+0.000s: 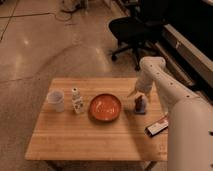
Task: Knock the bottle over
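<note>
The biggest thing is the wooden table, which fills the lower middle of the frame. A black office chair stands on the floor behind it, in the upper right. My white arm comes up from the lower right corner, bends high over the right end of the table and points back down. On the table, the round orange bowl sits in the middle. The white cup stands at the left, and the bottle stands just to the right of the cup, between the cup and the bowl. The bottle is upright, so its long side points straight up. A flat white and red thing with a dark edge lies near the right edge of the table. A small red-brown thing on a blue base stands to the right of the bowl. My gripper hangs just above it, and my gripper is open. The bottle is well apart from my gripper, far to the left in the frame. The bowl lies right between us. I think I must go over or around the bowl, and the cup stands close by on the bottle's far side.
</note>
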